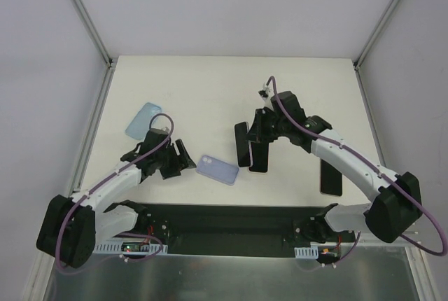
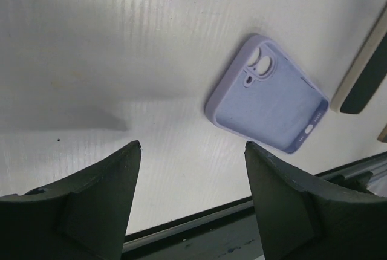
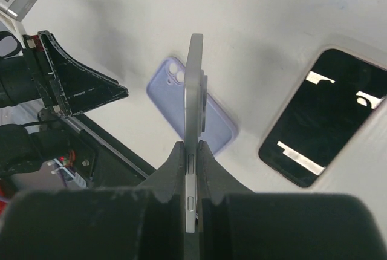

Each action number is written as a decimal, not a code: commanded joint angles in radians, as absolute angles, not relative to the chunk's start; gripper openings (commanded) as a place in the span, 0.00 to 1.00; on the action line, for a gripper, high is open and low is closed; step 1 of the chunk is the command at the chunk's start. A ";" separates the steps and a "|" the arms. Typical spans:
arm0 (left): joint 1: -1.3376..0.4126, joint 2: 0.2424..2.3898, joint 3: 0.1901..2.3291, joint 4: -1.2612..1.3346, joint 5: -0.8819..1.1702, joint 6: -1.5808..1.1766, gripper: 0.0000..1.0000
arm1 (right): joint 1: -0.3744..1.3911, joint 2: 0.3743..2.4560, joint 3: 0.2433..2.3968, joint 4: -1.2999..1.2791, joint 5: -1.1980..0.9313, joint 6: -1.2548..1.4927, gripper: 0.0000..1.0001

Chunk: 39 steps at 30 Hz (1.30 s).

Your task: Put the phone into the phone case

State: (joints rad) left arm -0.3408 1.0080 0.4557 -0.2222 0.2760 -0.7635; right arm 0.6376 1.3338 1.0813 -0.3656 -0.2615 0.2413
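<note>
An empty lavender phone case [image 1: 217,170] lies open side up near the front middle of the table; it also shows in the left wrist view [image 2: 272,97] and in the right wrist view [image 3: 219,128]. My right gripper [image 1: 253,135] is shut on a dark phone [image 1: 243,145] and holds it on edge, above and just right of the case. In the right wrist view the phone [image 3: 193,91] stands edge-on between the fingers [image 3: 175,163]. My left gripper [image 1: 176,161] is open and empty, just left of the case, its fingers [image 2: 109,181] apart.
A second phone [image 1: 258,159] lies screen up beside the held one, also seen in the right wrist view [image 3: 320,124]. A third phone [image 1: 331,176] lies at the right. A light blue case [image 1: 143,120] lies at the back left. The black front rail [image 1: 231,217] runs below.
</note>
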 commanded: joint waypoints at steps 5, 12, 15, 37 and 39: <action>-0.463 1.172 0.555 -0.210 0.065 -0.842 0.64 | 0.626 1.227 1.035 -0.416 -0.180 0.184 0.01; -0.532 1.299 0.603 -0.212 0.014 -0.815 0.52 | 0.607 1.187 0.997 -0.431 -0.166 0.164 0.01; -0.557 1.333 0.630 -0.215 0.005 -0.792 0.45 | 0.603 1.171 0.986 -0.440 -0.158 0.156 0.01; -0.618 1.419 0.790 -0.176 0.106 -0.209 0.00 | 0.588 1.134 0.819 -0.325 -0.337 0.149 0.01; -0.621 1.424 0.807 -0.182 0.165 -0.073 0.00 | 0.589 1.114 0.799 -0.324 -0.333 0.156 0.01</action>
State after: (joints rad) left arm -0.6090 1.4551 0.7494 -0.1944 0.0719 -0.3527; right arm 0.5922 1.1740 0.8322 -0.3946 -0.2653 0.1474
